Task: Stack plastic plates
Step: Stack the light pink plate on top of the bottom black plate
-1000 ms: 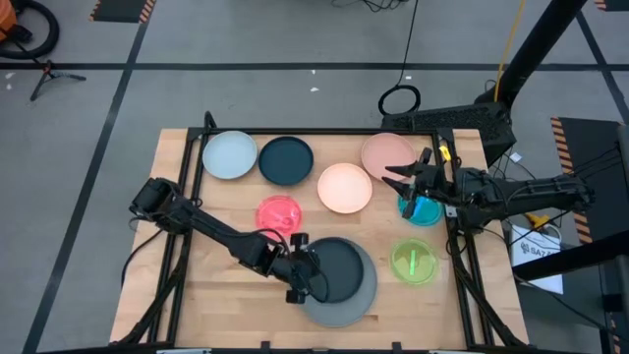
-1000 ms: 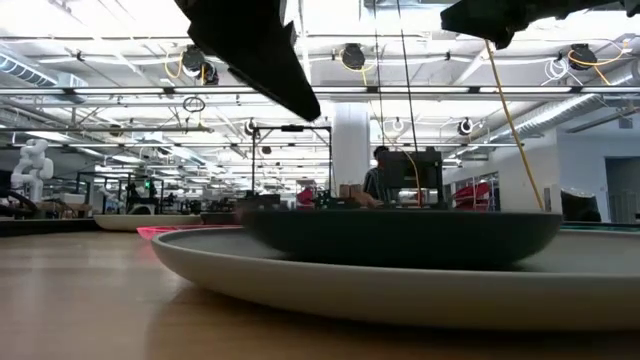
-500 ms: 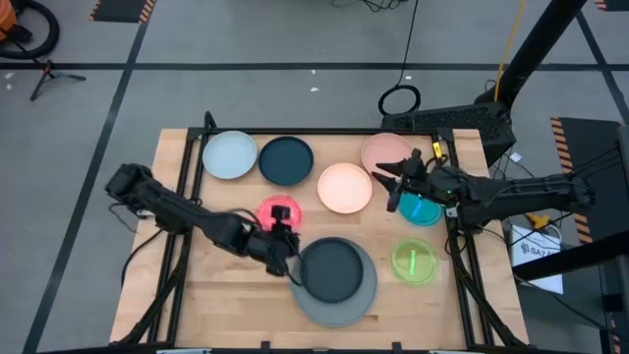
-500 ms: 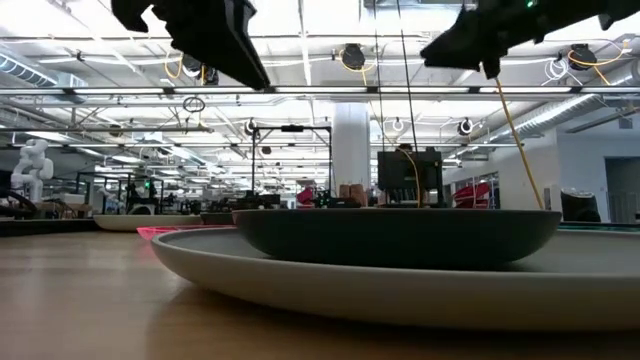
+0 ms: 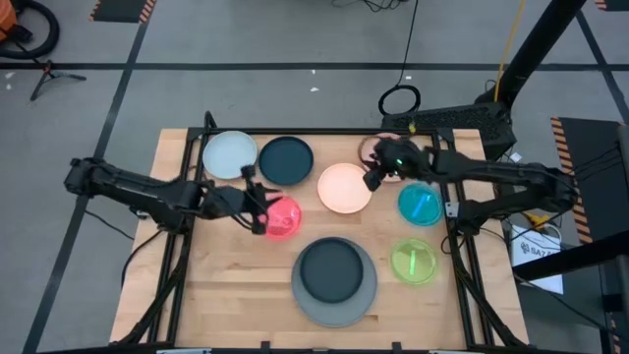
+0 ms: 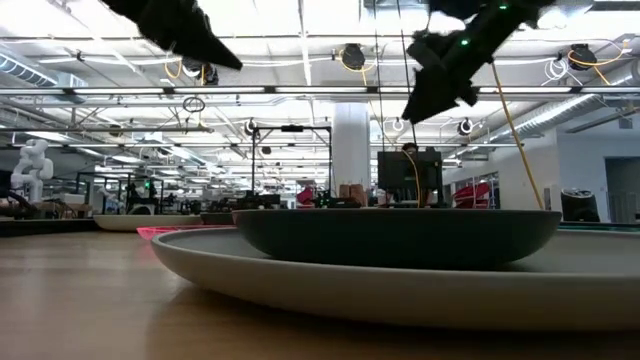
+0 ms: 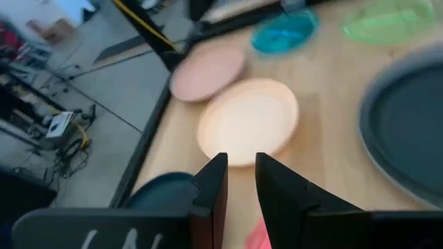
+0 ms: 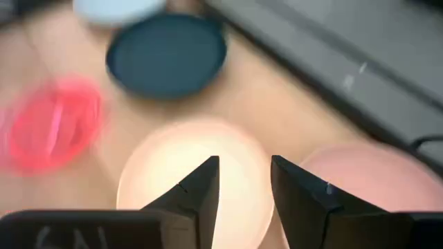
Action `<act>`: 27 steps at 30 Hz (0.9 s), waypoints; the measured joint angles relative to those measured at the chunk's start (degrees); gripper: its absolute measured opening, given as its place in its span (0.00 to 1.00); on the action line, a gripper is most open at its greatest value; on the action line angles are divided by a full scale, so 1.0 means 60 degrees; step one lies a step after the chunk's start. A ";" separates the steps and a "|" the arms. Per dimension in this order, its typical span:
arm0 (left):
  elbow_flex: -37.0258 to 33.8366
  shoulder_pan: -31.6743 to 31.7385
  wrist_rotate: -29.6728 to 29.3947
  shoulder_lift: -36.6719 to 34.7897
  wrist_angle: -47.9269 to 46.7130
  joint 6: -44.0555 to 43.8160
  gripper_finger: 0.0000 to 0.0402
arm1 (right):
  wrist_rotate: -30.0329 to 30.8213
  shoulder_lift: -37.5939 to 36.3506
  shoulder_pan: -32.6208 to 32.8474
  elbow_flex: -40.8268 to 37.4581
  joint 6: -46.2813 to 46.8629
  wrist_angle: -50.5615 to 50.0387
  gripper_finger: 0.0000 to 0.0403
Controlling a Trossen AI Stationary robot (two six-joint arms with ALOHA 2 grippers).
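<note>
The left hand point(image 5: 257, 209) is held narrowly open and empty over the magenta plate point(image 5: 282, 217) near the tabletop point(image 5: 226, 285) centre. The black plate point(image 5: 332, 269) is nested in the grey plate point(image 5: 339, 310) at the front edge. The right hand point(image 5: 373, 177) is held slightly open, empty, above the cream plate point(image 5: 344, 189).

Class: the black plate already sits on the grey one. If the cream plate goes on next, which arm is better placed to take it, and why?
Probably the right. The right gripper hovers open at the cream plate's edge. The left gripper is over the magenta plate, farther away and better suited to that one.
</note>
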 joint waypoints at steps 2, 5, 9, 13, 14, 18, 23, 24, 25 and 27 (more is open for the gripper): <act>0.0012 0.0217 0.0000 -0.0317 -0.0404 -0.0328 0.21 | -0.0521 0.0518 -0.0245 0.0587 0.0081 -0.1265 0.31; 0.0004 0.0436 0.0000 -0.0688 -0.1041 -0.1041 0.21 | -0.0988 0.1286 -0.0601 0.1388 0.0664 -0.2745 0.31; 0.0004 0.0623 -0.0063 -0.1139 -0.1993 -0.1344 0.21 | -0.1656 0.2223 -0.0846 0.1838 0.0381 -0.4350 0.31; 0.0004 0.0711 -0.0266 -0.1569 -0.3008 -0.1650 0.21 | -0.1928 0.3001 -0.0957 0.1849 -0.0725 -0.5541 0.31; 0.0004 0.0709 -0.0296 -0.1651 -0.3250 -0.1716 0.21 | -0.1913 0.3187 -0.0980 0.1849 -0.1016 -0.5754 0.31; 0.0004 0.0708 -0.0363 -0.1846 -0.3837 -0.1963 0.21 | -0.1360 0.3733 -0.1060 0.1838 -0.2074 -0.5719 0.31; 0.0004 0.0708 -0.0411 -0.1880 -0.3942 -0.1993 0.21 | -0.1180 0.4301 -0.1241 0.1838 -0.3884 -0.4871 0.31; 0.0004 0.0708 -0.0409 -0.1878 -0.3941 -0.1996 0.21 | -0.1145 0.4403 -0.1284 0.1838 -0.4172 -0.4752 0.31; 0.0004 0.0708 -0.0412 -0.1881 -0.3941 -0.2010 0.21 | -0.1141 0.4501 -0.1353 0.1838 -0.4395 -0.4668 0.31; 0.0004 0.0708 -0.0412 -0.1881 -0.3941 -0.2037 0.21 | -0.1143 0.4713 -0.1519 0.1838 -0.4644 -0.4526 0.31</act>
